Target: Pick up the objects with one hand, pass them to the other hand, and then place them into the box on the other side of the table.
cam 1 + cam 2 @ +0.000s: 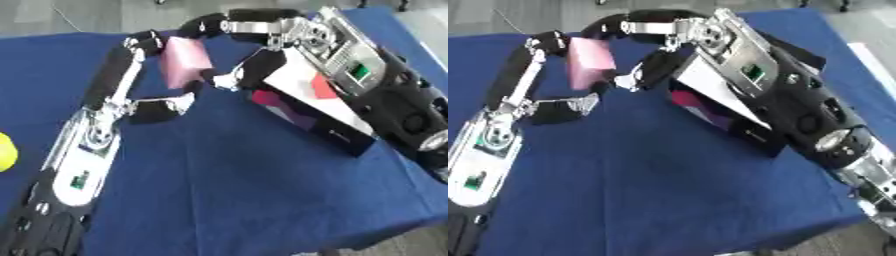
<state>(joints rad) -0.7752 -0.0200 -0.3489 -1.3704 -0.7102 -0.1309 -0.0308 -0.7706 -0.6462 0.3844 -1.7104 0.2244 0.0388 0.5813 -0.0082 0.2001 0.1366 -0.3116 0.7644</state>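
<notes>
Blue cloth (262,185) covers the table, grey floor visible beyond its far edge.

Left eye view: left hand (131,75) comes in from the lower left and reaches to the table's far middle. Its fingers and thumb curl around a pink block (184,60), held upright above the cloth. Right hand (249,47) arches in from the upper right; its fingers curl over the block's top edge and its thumb sits at the block's right side. Both hands contact the block at once. Below the right forearm lies a dark box (324,117) with a white flap, red and purple printed on its side; it sits on the right side of the table. Yellow rounded object (5,152) is cut by the left edge, well apart from both hands.

Right eye view: same arrangement. Pink block sits between the two hands, left of the box and apart from it. Box's printed side faces front-left.

Judgement on progress: pick-up done, hand-over under way. Left to do: left hand lets go, right hand carries the block to the box and places it inside. Yellow object likely awaits its turn.
</notes>
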